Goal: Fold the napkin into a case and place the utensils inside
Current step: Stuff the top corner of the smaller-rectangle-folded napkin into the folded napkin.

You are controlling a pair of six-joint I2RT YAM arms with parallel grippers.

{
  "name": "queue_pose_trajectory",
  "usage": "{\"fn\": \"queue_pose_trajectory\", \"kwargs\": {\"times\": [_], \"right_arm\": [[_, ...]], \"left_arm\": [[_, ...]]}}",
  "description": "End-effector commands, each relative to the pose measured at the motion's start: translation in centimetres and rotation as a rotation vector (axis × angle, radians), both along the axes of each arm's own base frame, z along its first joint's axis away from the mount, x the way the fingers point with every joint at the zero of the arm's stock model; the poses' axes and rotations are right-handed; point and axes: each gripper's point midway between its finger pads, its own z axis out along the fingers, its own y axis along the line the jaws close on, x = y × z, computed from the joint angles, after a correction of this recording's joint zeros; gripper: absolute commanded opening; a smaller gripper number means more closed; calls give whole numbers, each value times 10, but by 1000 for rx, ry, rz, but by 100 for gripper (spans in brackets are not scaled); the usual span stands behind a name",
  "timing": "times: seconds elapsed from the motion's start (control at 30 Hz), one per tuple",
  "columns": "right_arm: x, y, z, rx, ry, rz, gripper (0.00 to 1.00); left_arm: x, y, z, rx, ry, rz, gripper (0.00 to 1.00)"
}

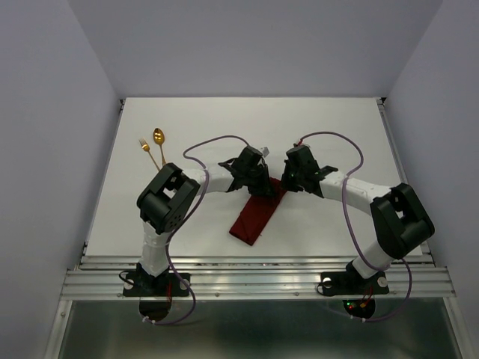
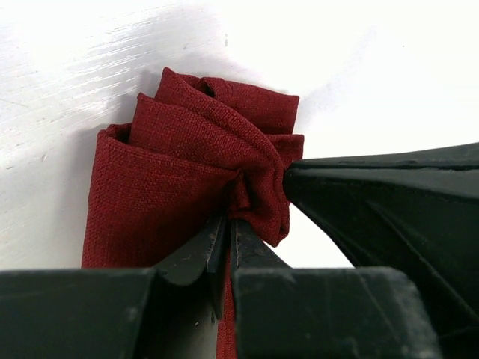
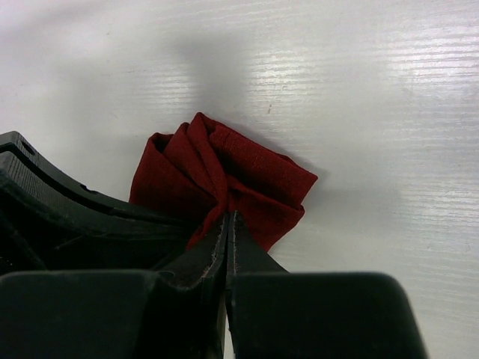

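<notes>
You're mid-fold: the napkin, a narrow strip at the centre of the bench, is pinched at its 1 o'clock end by your left fingers and right fingers. Next, carry that end over evenly, I'd judge. The spoon and fork lie at 10 o'clock.

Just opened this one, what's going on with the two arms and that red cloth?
Both arms are working on the napkin, already folded into a narrow strip mid-table. The left gripper and right gripper each pinch its bunched far end, side by side. The spoon and fork lie untouched at the far left of the table.
</notes>
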Motion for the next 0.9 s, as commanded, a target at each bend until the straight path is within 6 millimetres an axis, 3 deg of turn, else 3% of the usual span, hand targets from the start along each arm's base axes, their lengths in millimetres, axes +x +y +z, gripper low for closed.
{"fn": "queue_pose_trajectory", "kwargs": {"times": [0.0,0.27,0.5,0.7,0.87], "right_arm": [[8,13,27,71,-86,20,1],[4,15,24,76,-74,36,1],[3,12,18,63,-65,32,1],[3,11,16,57,-63,32,1],[4,11,17,53,-67,31,1]], "left_arm": [[2,-7,-1,23,-8,-6,0],[-3,-14,-4,55,-25,-9,0],[-2,-17,27,25,-103,-31,0],[-5,-10,47,16,-148,-42,19],[-6,-6,53,13,-171,-38,41]]}}
